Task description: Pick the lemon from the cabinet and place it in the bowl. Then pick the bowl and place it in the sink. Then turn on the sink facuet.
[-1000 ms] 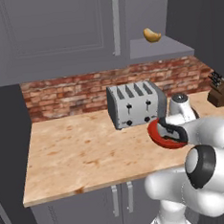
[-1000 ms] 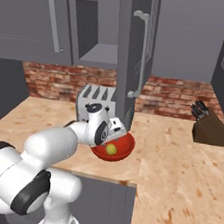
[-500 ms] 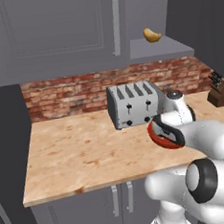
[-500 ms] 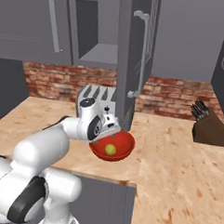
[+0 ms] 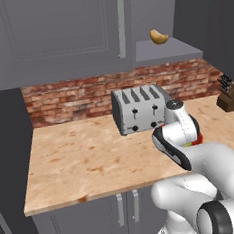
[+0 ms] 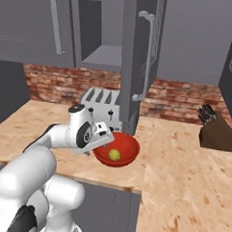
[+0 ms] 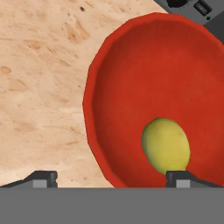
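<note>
- Lemon [image 6: 115,155] lies at the bottom of the red bowl [image 6: 128,148], which sits on the wooden counter [image 6: 182,174] just in front of the toaster [image 6: 100,103].
- Gripper [image 7: 111,179] hangs at the bowl's left rim in the right base view, fingers apart; in the hand view one fingertip [image 7: 43,179] is outside over the counter and the other is inside, by the lemon [image 7: 166,145], so they straddle the wall of the bowl [image 7: 131,74] without clamping it.
- From the left base view, the arm covers most of the bowl [image 5: 197,138], with a red sliver showing right of the toaster [image 5: 140,108].
- Cabinet [image 6: 138,61] stands open above the bowl, its door edge-on with a silver handle.
- An orange pastry [image 5: 158,36] rests on the shelf.
- A knife block [image 6: 217,132] stands at the far right, well apart from the bowl.
</note>
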Available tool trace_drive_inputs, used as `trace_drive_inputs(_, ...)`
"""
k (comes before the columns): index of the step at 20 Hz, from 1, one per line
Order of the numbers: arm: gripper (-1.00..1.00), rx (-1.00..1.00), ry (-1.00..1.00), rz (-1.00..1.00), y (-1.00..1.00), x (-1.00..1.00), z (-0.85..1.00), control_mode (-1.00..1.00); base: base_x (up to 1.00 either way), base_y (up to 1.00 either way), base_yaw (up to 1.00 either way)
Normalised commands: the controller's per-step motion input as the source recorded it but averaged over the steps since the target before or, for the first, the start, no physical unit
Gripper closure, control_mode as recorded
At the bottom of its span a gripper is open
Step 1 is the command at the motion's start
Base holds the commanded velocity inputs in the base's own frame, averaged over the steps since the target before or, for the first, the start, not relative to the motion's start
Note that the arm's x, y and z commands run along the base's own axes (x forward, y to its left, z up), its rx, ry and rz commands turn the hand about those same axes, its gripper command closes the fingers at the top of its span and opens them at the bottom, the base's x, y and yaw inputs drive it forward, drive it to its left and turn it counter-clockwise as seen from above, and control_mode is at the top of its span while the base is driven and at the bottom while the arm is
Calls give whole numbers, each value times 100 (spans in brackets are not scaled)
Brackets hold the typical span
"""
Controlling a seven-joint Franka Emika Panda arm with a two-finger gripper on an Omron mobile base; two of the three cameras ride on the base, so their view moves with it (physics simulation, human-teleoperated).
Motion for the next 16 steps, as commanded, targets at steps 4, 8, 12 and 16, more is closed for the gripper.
trace_drive_inputs(4,-100,0,0,0,11,-5,-14,-100,0,0,0)
trace_drive_inputs(8,-100,0,0,0,18,-2,-30,-100,0,0,0)
trace_drive_inputs(12,-100,0,0,0,2,6,-39,-100,0,0,0)
trace_drive_inputs(16,-100,0,0,0,0,19,-30,-100,0,0,0)
